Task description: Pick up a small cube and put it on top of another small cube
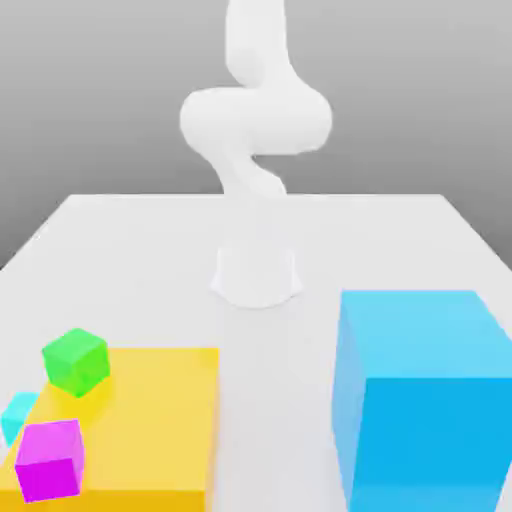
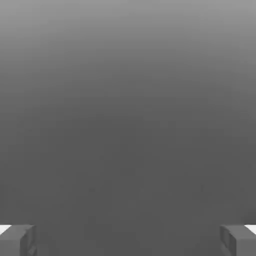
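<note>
Exterior view facing arm (image 1: pixel 255 140), elevated.

Reading the exterior view as a clock face centred on the arm base (image 1: pixel 257 280), which stands mid-table (image 1: pixel 140 260): at 7 o'clock lies a flat slab (image 1: pixel 160 420), toward the front edge; at 4 o'clock stands a big block (image 1: pixel 425 400), well apart from the slab, bare table between.

At the slab's far corner on the exterior view's left sits another small cube (image 1: pixel 76 361). From there, at 7 o'clock, sits the small cube (image 1: pixel 17 415), at the slab's edge; on slab or table, cannot tell. From that 1, at 5 o'clock and just beside, rests a third small cube (image 1: pixel 50 460) on the slab's near corner.
</note>
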